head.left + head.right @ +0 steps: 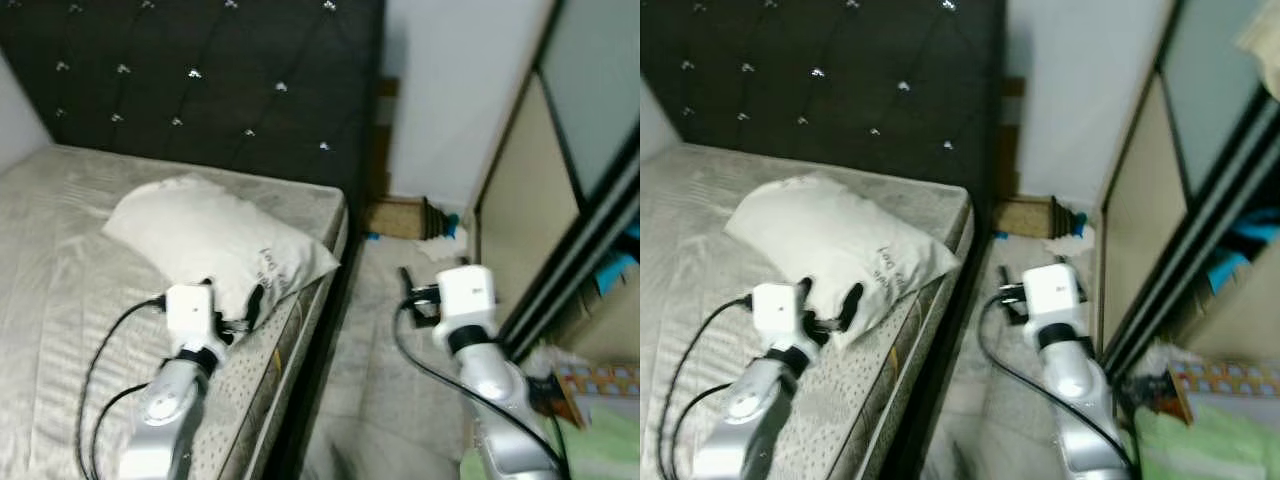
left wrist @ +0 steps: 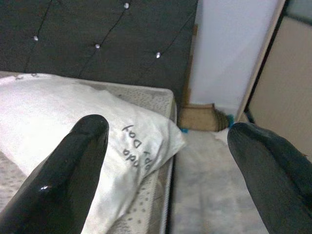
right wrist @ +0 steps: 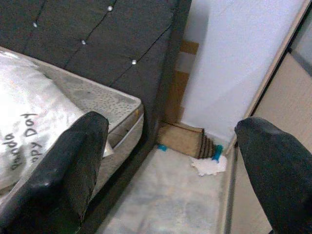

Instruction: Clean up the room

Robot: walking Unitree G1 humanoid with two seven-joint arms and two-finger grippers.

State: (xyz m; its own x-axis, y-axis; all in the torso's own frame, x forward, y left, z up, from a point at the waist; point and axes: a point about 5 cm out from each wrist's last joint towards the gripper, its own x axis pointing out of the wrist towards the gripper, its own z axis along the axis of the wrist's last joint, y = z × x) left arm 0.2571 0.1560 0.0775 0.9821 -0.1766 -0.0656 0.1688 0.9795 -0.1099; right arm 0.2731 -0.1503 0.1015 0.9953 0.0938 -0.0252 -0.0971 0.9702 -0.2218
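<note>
You are looking at a bedroom corner with a dark tufted headboard (image 1: pixel 200 80) behind a bed (image 1: pixel 60 300) on your left. A white pillow (image 1: pixel 210 240) with dark lettering lies near the bed's right edge, and your left gripper (image 1: pixel 232 305) hovers at its near corner, fingers spread. Right of the bed, over the pale floor (image 1: pixel 370 370), your right gripper (image 1: pixel 412 295) hangs with fingers spread apart. A brown broom head (image 3: pixel 183 139) and crumpled white paper (image 3: pixel 209 165) sit by the wall, beside the sliding wardrobe door (image 1: pixel 560 200).

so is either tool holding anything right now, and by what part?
Nothing is held. The left tool is open at the pillow corner near the bed edge, fingers not closed on it. The right tool is open over the floor.
</note>
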